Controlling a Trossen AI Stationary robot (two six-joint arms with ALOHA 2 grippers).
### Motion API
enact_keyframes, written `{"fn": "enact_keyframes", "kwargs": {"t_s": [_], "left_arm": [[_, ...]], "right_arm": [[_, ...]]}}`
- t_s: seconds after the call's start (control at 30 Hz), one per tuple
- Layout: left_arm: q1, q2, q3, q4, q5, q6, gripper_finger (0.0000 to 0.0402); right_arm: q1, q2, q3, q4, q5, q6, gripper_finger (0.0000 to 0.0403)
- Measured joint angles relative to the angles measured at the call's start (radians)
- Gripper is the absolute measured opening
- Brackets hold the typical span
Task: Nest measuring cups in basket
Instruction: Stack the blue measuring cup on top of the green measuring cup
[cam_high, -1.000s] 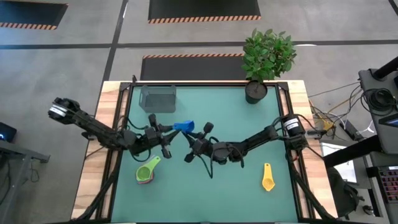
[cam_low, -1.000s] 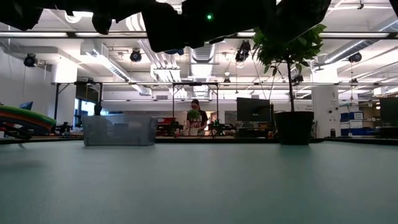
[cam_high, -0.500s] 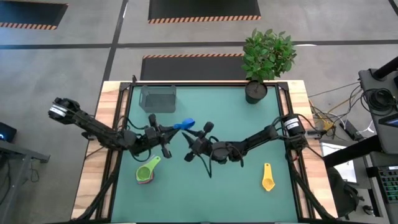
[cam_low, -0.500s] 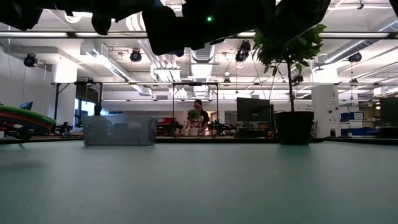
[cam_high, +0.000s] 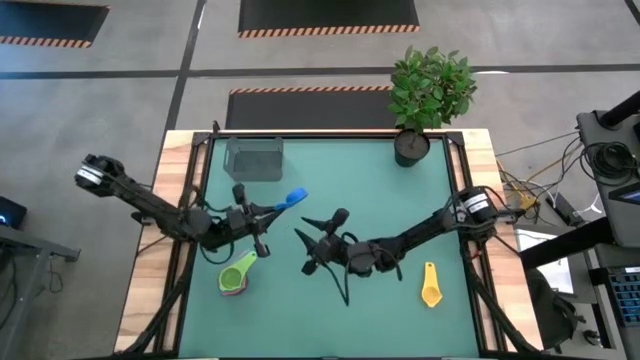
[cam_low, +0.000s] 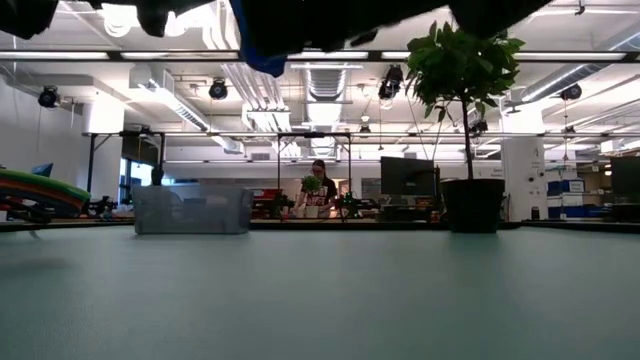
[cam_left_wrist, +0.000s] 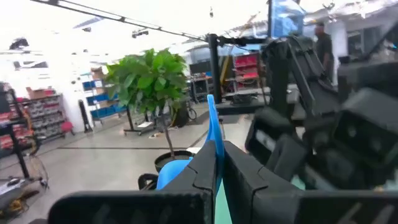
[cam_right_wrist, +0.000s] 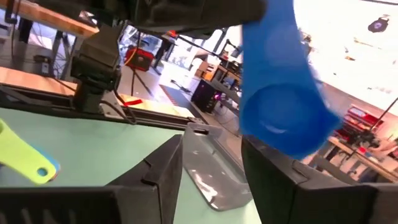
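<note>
while the left gripper (cam_high: 268, 211) hangs over the mat's left half with its fingers pinched on the handle of the blue measuring cup (cam_high: 294, 199), the cup's bowl juts out toward the table's middle, clear of the surface. the right gripper (cam_high: 318, 240) sits just beside it toward the centre, fingers spread apart and holding nothing; from the right wrist view the blue cup's bowl hangs directly ahead of them, mouth facing the camera. the basket (cam_high: 254, 158) stands at the back left of the mat, near the left gripper but apart from it, with nothing between them. a green measuring cup (cam_high: 237, 273) lies at the front left, stacked over other cups whose colours cannot be made out — a pinkish rim shows beneath. the yellow measuring cup (cam_high: 431, 285) lies alone at the front right, well apart from both grippers. a black pot with a green plant (cam_high: 412, 147) stands at the back right corner. in the low view a person (cam_low: 318, 190) stands far off in the room behind the table.
</note>
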Motion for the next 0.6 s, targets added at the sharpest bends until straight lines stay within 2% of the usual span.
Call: {"fn": "enact_keyframes", "kwargs": {"t_s": [0.1, 0.2, 0.33, 0.47, 0.53, 0.6], "left_arm": [[-0.022, -0.054, 0.035, -0.169, 0.001, -0.029, 0.0000], [-0.032, -0.110, 0.127, -0.501, 0.051, -0.147, 0.0000], [-0.032, -0.136, 0.325, -1.009, 0.265, -0.361, 0.0000], [-0.032, -0.131, 0.525, -1.420, 0.521, -0.507, 0.0000], [-0.028, -0.122, 0.618, -1.602, 0.647, -0.582, 0.0000], [-0.024, -0.113, 0.696, -1.761, 0.730, -0.639, 0.0000]], "right_arm": [[0.030, -0.040, -0.002, -0.048, 0.030, -0.012, 0.0152], [0.042, -0.100, -0.011, -0.136, 0.022, 0.010, 0.0152], [0.035, -0.214, -0.016, -0.398, -0.055, 0.178, 0.0152], [-0.001, -0.329, -0.018, -0.678, -0.239, 0.385, 0.0147], [-0.022, -0.373, -0.018, -0.766, -0.330, 0.455, 0.0144], [-0.035, -0.404, -0.025, -0.825, -0.411, 0.498, 0.0141]]}}
